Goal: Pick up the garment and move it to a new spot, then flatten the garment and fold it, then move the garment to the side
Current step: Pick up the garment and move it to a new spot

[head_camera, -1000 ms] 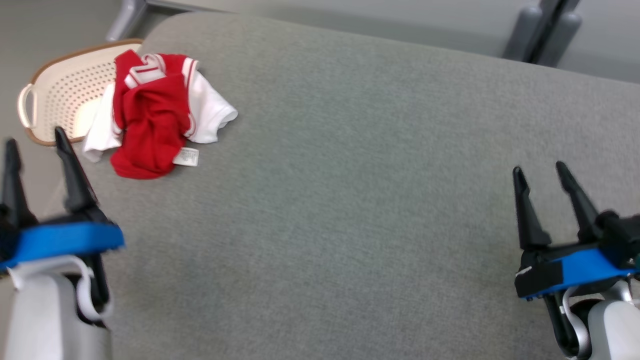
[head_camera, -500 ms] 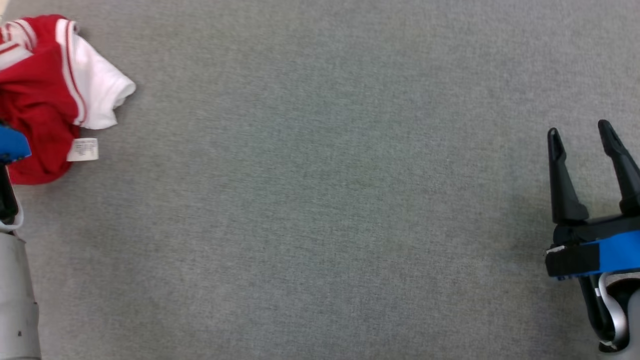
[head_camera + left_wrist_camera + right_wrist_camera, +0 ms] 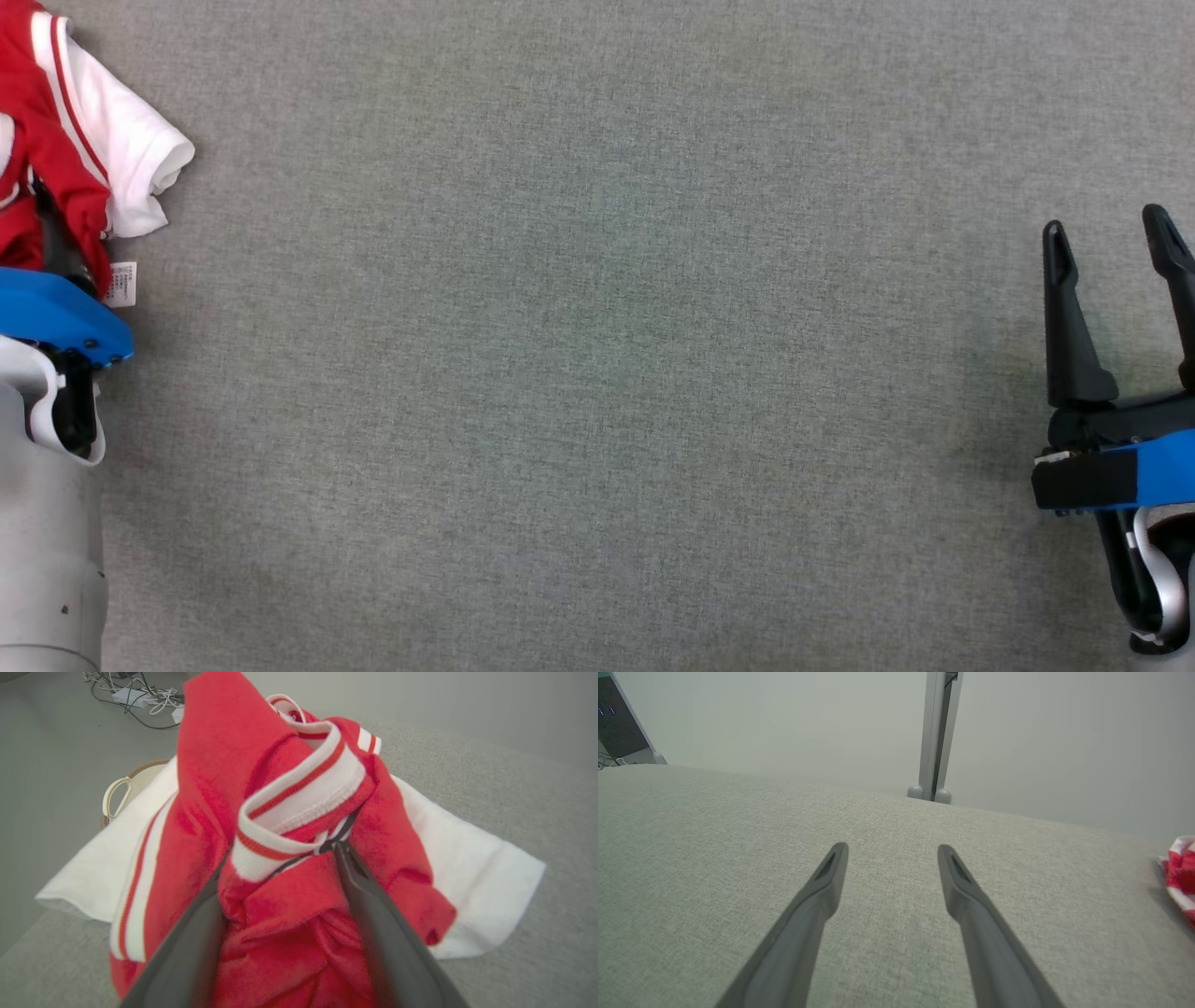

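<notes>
Between the left gripper's [image 3: 281, 851] spread jaws sits one garment [image 3: 289, 910].

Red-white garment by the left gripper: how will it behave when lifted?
Likely floppy: the garment lies in crumpled folds, so it should sag and unfurl. Probably light: thin knit. Loose white sleeve may trail.

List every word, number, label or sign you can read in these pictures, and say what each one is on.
Care label, white, sewn to the red and white garment: it carries printed lines, but they are too small to read.
Nothing else: no legible word, number, brand or sign on the garment or the grey surface.
</notes>
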